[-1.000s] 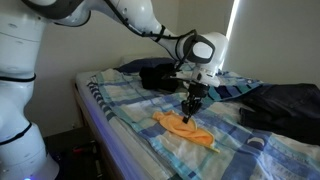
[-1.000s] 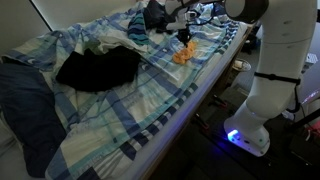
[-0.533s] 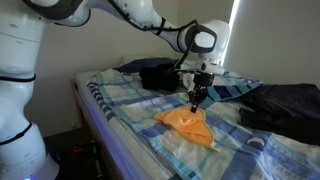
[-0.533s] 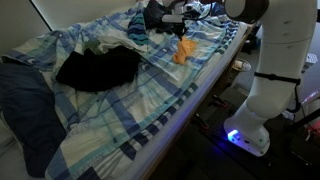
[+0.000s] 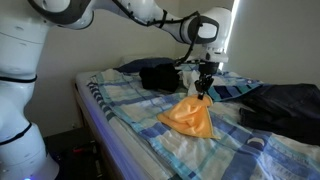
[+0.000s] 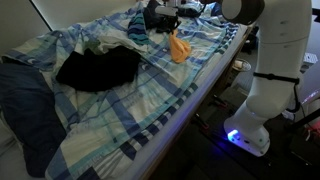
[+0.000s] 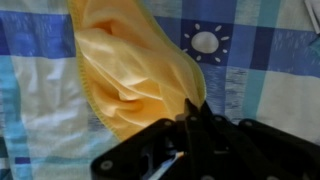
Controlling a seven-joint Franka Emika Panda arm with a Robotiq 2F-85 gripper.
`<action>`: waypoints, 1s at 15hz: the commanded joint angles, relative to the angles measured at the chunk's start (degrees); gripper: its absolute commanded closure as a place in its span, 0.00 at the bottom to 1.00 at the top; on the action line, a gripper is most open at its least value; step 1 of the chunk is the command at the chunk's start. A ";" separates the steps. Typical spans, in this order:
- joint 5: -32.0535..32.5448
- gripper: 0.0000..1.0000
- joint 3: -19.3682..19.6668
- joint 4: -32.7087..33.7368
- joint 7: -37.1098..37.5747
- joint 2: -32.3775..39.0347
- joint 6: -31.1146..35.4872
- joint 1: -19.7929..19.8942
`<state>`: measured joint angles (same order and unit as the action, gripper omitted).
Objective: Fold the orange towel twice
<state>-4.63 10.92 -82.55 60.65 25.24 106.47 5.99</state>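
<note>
Orange towel (image 5: 190, 116), corner in gripper (image 5: 204, 91)

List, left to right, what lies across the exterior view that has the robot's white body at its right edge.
From the left: dark blue garment → black clothes → orange towel → robot's white body.

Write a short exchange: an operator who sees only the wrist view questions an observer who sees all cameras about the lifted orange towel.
Operator: My view shows cloth under the jaws. Is it clear of the bed?
Observer: No. In an exterior view the orange towel hangs from the shut jaws by its top, and its lower edge appears to rest on the plaid bedsheet.
Operator: Is anything lying nearby?
Observer: Dark clothes lie on the sheet to one side, apart from the towel.
</note>
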 commanded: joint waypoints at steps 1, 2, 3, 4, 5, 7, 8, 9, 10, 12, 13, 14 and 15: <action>-0.05 0.95 -0.33 0.55 -0.06 0.16 -0.17 0.26; -0.07 0.95 -0.35 0.64 -0.12 0.18 -0.16 0.25; -0.08 0.95 -0.35 0.65 -0.22 0.18 -0.15 0.27; -0.09 0.97 -0.34 0.65 -0.35 0.19 -0.14 0.30; -0.33 0.98 -0.46 1.27 -0.45 0.93 -0.22 0.41; -2.17 0.98 -1.00 3.30 -2.33 3.14 -2.35 1.61; -2.41 0.98 -0.94 3.79 -2.54 3.90 -3.10 1.90; -2.63 0.98 -0.82 3.97 -2.66 4.39 -3.82 2.18; -2.85 0.98 -0.66 4.00 -2.77 4.81 -4.37 2.57; -3.01 0.98 -0.32 4.42 -2.59 5.75 -5.10 3.46; -2.99 0.98 -0.15 4.88 -2.45 6.17 -5.51 3.97; -2.94 0.98 0.04 5.20 -2.28 6.39 -5.87 4.51; -2.77 0.98 0.25 5.42 -1.99 6.50 -6.02 4.92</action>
<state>-5.96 10.86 -80.13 59.67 30.63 103.51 9.29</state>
